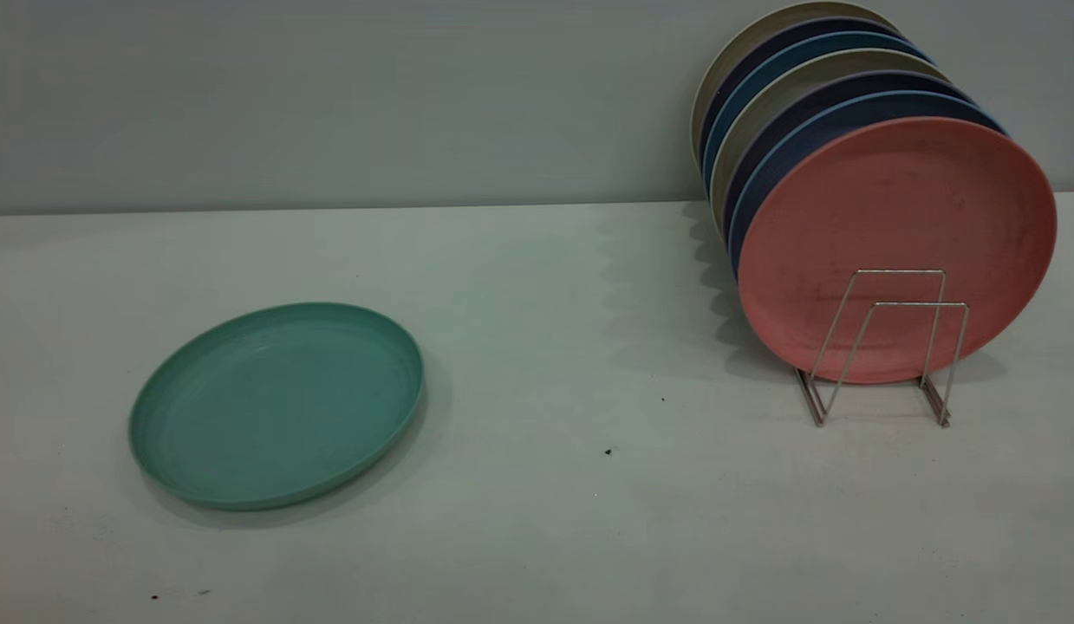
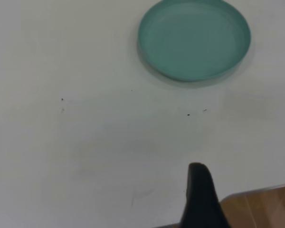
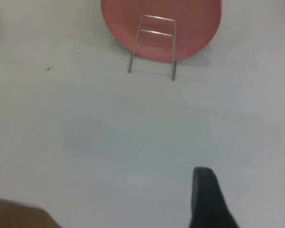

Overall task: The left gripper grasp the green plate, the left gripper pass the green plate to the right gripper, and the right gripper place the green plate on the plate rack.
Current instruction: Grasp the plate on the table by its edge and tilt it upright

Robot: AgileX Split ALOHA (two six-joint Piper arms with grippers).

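Observation:
The green plate (image 1: 276, 403) lies flat on the white table at the left, right side up; it also shows in the left wrist view (image 2: 194, 40). The plate rack (image 1: 922, 304) stands at the right, with its two front wire loops empty; it also shows in the right wrist view (image 3: 156, 18). Neither gripper appears in the exterior view. My left gripper (image 2: 202, 199) shows only in part, above the table's near edge and far from the green plate. My right gripper (image 3: 249, 190) is open and empty above bare table, well short of the rack.
A salmon-pink plate (image 1: 892, 217) stands upright in the rack behind the empty loops, with several blue-rimmed and beige plates (image 1: 788, 95) leaning behind it. A grey wall runs along the back. A wooden surface (image 2: 261, 209) borders the white table's near edge.

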